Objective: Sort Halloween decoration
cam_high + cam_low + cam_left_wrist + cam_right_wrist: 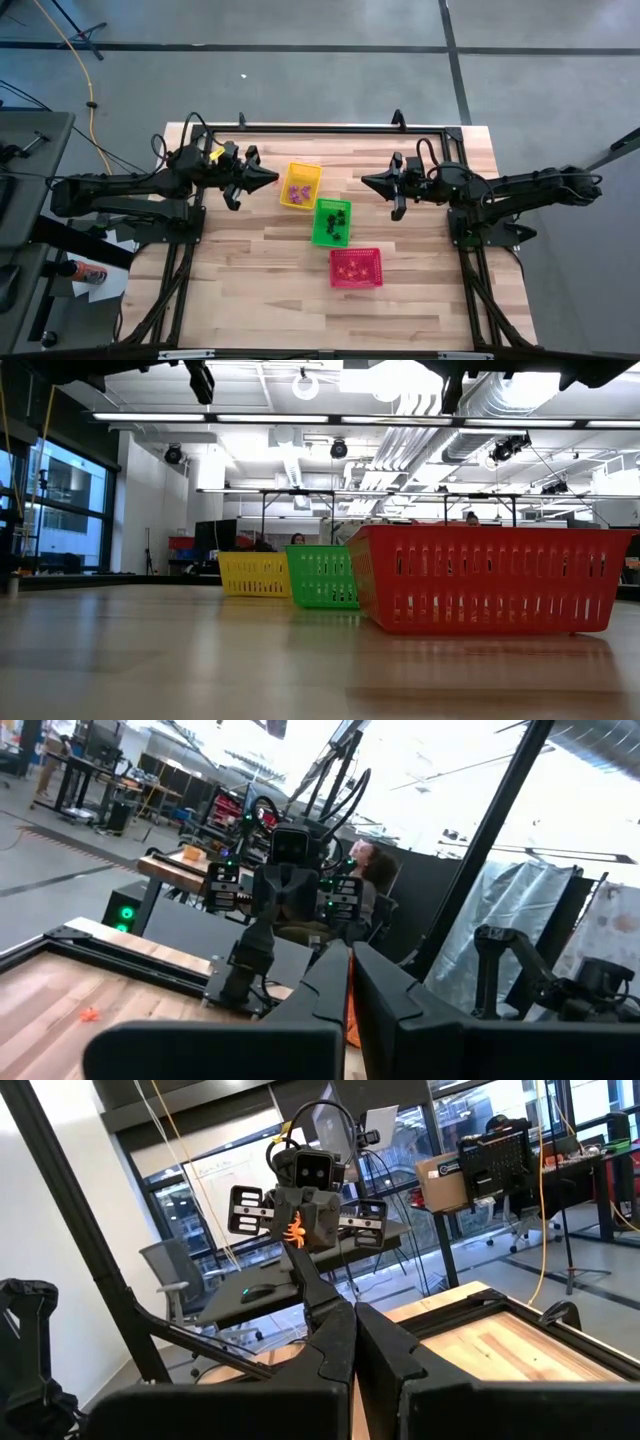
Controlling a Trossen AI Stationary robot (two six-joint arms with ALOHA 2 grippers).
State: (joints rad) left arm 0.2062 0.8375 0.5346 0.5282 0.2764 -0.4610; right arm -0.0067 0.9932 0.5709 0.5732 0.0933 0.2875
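Three small mesh baskets stand in a slanting row at mid-table. The yellow basket (301,186) holds purple trinkets, the green basket (332,222) black ones, and the red basket (356,267) orange ones. My left gripper (272,181) hangs above the table just left of the yellow basket, level, pointing right, shut on an orange trinket (296,1230). My right gripper (366,182) faces it from the right of the baskets, level and shut with nothing in it. Another tiny orange piece (90,1014) lies on the wood. My left gripper pinches the orange trinket between its two fingers; a strip of orange (348,1016) shows in the gap between them. The trinket's spidery legs stick out at the fingertips. The fingers lie level, pointing toward the table's right side. The trinket is lifted clear of the table.
A black metal frame (320,127) runs along the table's far edge and down both sides. In the low view the red basket (490,580) stands nearest, with the green basket (322,576) and the yellow basket (255,573) behind it. Bare wood lies toward the near edge. A person (372,870) sits beyond the table.
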